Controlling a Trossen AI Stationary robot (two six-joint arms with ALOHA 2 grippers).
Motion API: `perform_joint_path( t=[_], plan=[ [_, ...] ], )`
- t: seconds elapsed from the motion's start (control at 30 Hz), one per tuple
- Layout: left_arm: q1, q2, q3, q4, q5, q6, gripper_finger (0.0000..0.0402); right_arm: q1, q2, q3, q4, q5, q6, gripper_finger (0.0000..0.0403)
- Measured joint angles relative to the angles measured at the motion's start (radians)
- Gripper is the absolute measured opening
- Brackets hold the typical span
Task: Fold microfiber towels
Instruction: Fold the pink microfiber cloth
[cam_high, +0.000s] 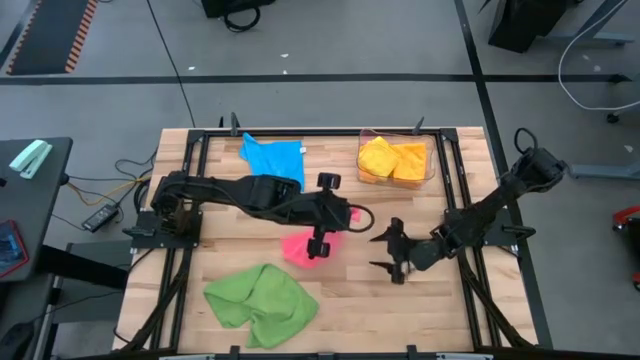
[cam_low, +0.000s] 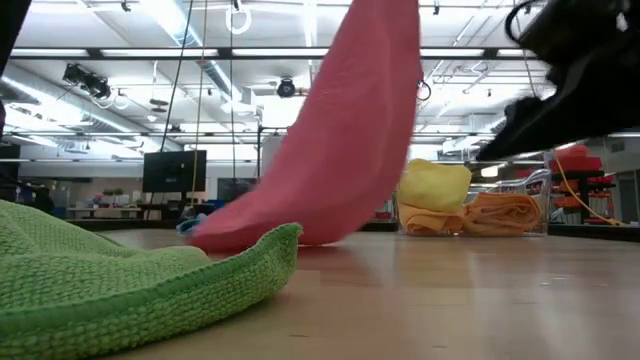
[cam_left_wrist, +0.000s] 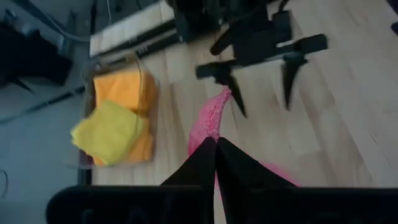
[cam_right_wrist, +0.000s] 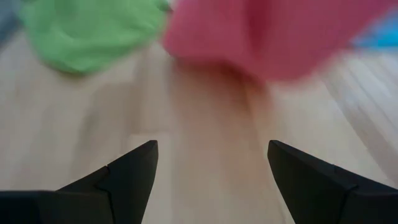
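Spreading bare around the right gripper (cam_high: 388, 252), the wooden table (cam_high: 400, 310) leaves free room toward its near edge. The green towel (cam_high: 260, 303) lies crumpled near the front-left. The pink towel (cam_high: 300, 246) hangs from the left gripper (cam_high: 352, 218), pinched tight, lower end on the wood. The right gripper's fingers stand wide apart, empty, just beside it. No writing is legible.

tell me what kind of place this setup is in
Most likely a robotics lab or workshop in a large open industrial room. The low view shows a high ceiling with rows of strip lights and a dark monitor on distant benches; the high view shows a wooden worktable on grey concrete floor with loose cables.
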Motion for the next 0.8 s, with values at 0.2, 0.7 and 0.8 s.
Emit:
perform_joint_path(
  t=[0.2,0.7,0.8],
  plan=[
    [0.0,-0.001,0.028,0.105,0.0,0.079,0.0006,0.029,0.0,-0.024,0.232,0.035,-0.222,0.0312],
    [0.017,0.0,0.027,0.296,-0.191,0.211,0.0006,-0.103,0.0,-0.023,0.425,-0.245,-0.387,0.0312],
    [0.038,0.0,0.027,0.319,-0.192,0.175,0.001,-0.108,0.0,-0.002,0.427,-0.244,-0.389,0.0312]
  ],
)
